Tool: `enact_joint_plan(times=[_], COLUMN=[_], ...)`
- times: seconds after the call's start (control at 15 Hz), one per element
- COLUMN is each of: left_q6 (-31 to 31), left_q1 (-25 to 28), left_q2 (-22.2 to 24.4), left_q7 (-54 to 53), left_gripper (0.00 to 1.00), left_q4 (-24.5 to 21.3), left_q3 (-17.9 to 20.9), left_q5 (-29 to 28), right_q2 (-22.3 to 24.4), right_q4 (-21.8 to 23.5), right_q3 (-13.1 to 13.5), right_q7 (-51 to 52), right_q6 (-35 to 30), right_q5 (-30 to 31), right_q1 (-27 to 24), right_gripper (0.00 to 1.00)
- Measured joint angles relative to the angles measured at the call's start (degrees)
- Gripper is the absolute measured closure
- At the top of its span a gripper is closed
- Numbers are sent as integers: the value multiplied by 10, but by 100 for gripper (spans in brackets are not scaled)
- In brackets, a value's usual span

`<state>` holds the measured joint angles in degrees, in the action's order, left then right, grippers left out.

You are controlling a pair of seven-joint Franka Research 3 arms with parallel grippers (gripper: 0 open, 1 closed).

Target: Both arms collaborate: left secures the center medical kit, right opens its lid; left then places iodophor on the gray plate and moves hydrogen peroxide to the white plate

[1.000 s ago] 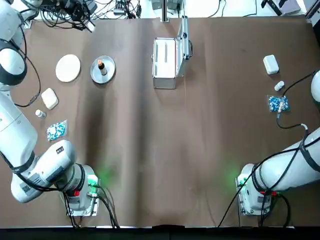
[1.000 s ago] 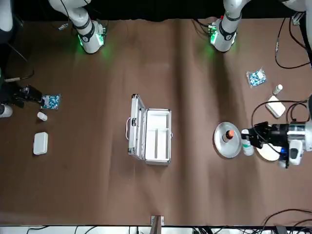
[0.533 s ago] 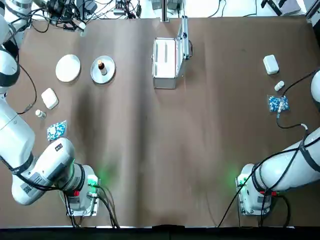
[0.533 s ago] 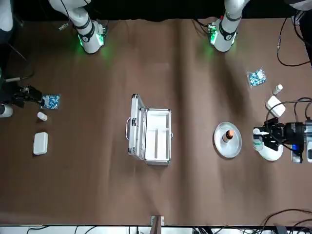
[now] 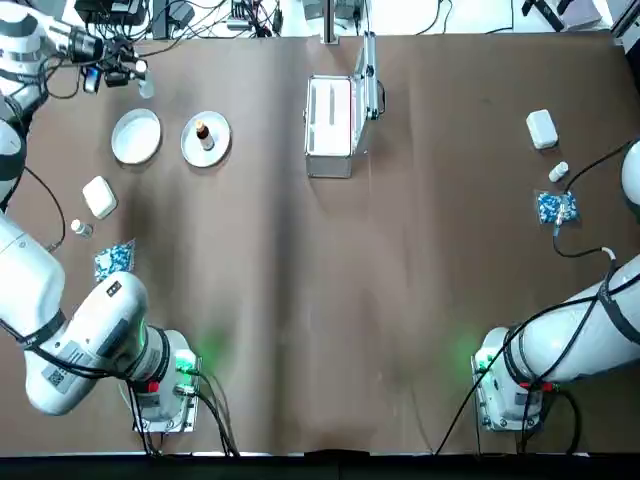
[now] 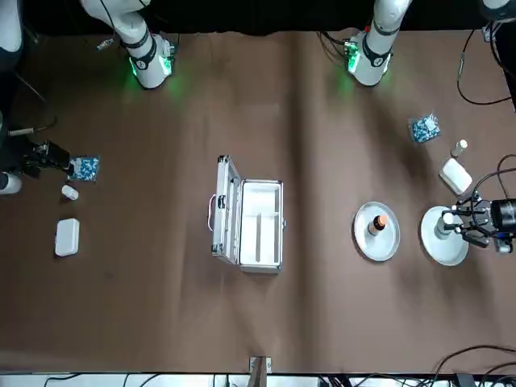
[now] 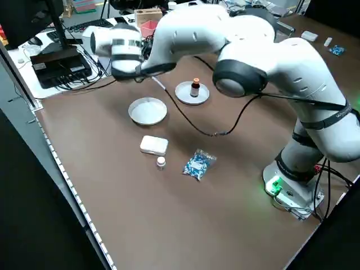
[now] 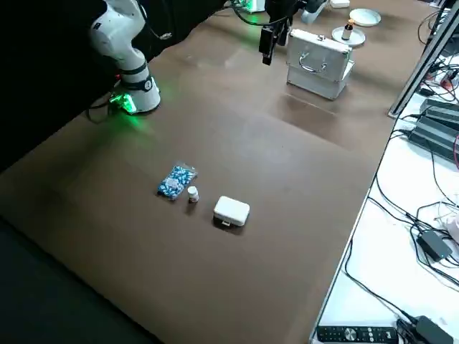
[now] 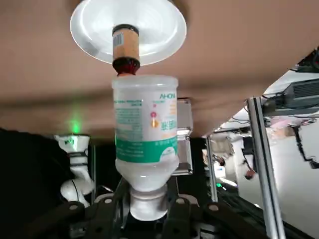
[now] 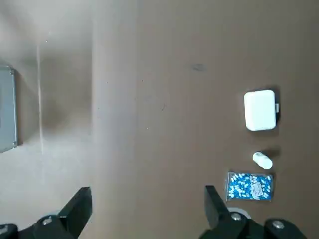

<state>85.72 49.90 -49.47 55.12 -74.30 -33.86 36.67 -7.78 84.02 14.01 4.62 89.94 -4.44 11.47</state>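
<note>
The medical kit (image 5: 331, 128) stands at the far middle of the table with its lid (image 5: 370, 72) raised upright. On the gray plate (image 5: 216, 147) stands the brown iodophor (image 5: 203, 132). My left gripper (image 6: 463, 226) is shut on the cap of the white hydrogen peroxide (image 9: 145, 133) and holds it above the white plate (image 6: 448, 251). In the left wrist view the iodophor (image 9: 124, 46) and gray plate (image 9: 94, 30) lie beyond that bottle. My right gripper (image 10: 147, 209) hangs open over the table's right side, away from the kit.
A small white box (image 5: 99, 196), a vial (image 5: 80, 228) and a blue pill packet (image 5: 113, 260) lie near the left arm. Another white box (image 5: 541, 128), vial (image 5: 558, 172) and packet (image 5: 556, 208) lie on the right. Cables crowd the far edge.
My left gripper has carried the white bottle from beside the gray plate outward, and it now hangs over the white plate. The right arm, kit and iodophor have not moved.
</note>
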Motion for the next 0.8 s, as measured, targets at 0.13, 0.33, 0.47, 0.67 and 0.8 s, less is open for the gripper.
enact_joint_plan(times=[0.13,0.33,0.47,0.67,0.8], left_q6=[-2,-6,-7,-8,-8], left_q1=[16,51,72,85,85], left_q2=[-25,-62,-77,-92,-100], left_q7=[0,-4,-23,-74,-91], left_gripper=[68,68,68,68,68], left_q4=[0,0,0,0,0], left_q3=[5,6,7,19,29], left_q5=[9,10,10,10,17], right_q2=[0,0,0,0,0], right_q4=[0,0,0,0,0], right_q3=[0,0,0,0,0], right_q7=[0,0,0,0,0], right_q6=[0,0,0,0,0], right_q5=[0,0,0,0,0], right_q1=[0,3,3,4,4], right_gripper=[0,0,0,0,0])
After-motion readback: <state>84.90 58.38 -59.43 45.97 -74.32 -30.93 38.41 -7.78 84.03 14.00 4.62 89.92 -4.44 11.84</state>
